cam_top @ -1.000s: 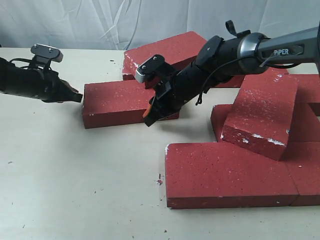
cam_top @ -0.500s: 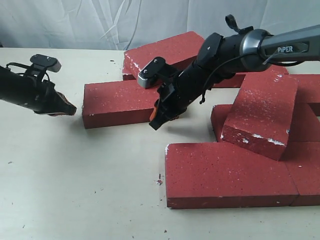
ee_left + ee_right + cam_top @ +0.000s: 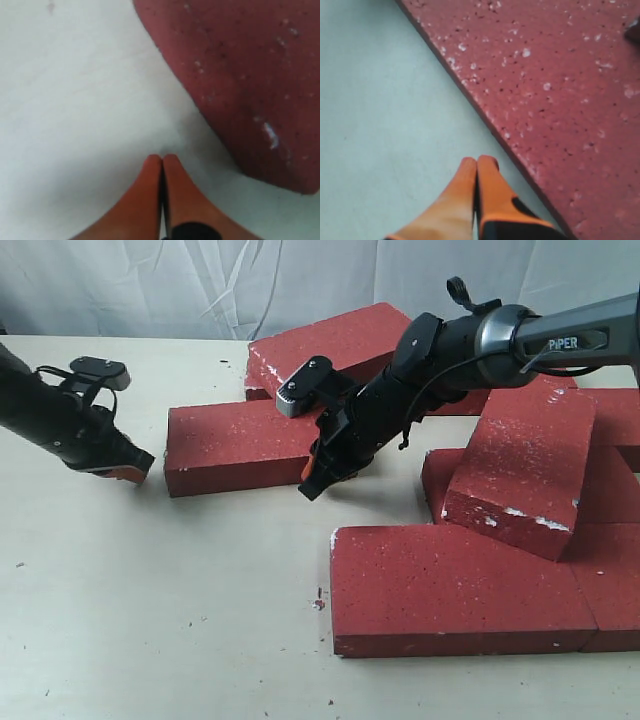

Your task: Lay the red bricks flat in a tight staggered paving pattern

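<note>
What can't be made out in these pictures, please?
- Exterior view: the red bricks on the right are cut off by the frame edge, so their count is unclear.
- Exterior view: the right arm hides part of the rear brick.
- Left wrist view: blurred; the nearby brick runs out of frame.

Red bricks (image 3: 330, 340) are being carried by a pale table (image 3: 150, 620). A wide front brick (image 3: 450, 585) is being borne flat; a long brick (image 3: 235, 445) is being supported behind and left of the front brick, and dark crumbs (image 3: 318, 603) are being held just left of it.
</note>
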{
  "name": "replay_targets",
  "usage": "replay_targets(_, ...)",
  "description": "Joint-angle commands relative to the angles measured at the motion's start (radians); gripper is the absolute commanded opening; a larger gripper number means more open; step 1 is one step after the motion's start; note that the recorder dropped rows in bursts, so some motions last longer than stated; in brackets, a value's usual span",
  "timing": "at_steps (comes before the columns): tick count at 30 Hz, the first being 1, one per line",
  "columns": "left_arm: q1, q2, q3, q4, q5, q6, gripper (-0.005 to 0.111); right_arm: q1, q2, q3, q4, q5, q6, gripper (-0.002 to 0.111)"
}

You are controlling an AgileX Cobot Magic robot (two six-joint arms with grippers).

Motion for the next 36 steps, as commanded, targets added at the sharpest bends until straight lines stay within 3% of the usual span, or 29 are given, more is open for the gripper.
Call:
replay_targets(1, -0.071, 0.033, -0.042, 0.001, -0.013, -0.006, 0.0, -0.002, -0.002, -0.003, 0.001, -0.004, -0.002, -0.001)
replay_targets(14, -0.102, 0.07, -0.067, -0.082, -0.208, 0.007, 0.0, -0.002, -0.002, -0.003, -0.003, -0.018, -0.001, -0.001)
replay_targets(23, -0.14, 0.084, -0.081, -0.356, -0.217, 0.277, 0.0, -0.002, -0.002, -0.003, -0.003, -0.111, 0.069, -0.001)
replay_targets(30, -0.157, 0.087, -0.096, -0.354, -0.221, 0.281, 0.0, -0.002, -0.002, -0.003, -0.022, -0.097, 0.076, -0.001)
replay_targets(36, -0.155, 0.111, -0.094, -0.286, -0.185, 0.281, 0.0, -0.003, -0.002, -0.003, -0.283, -0.095, 0.247, -0.001)
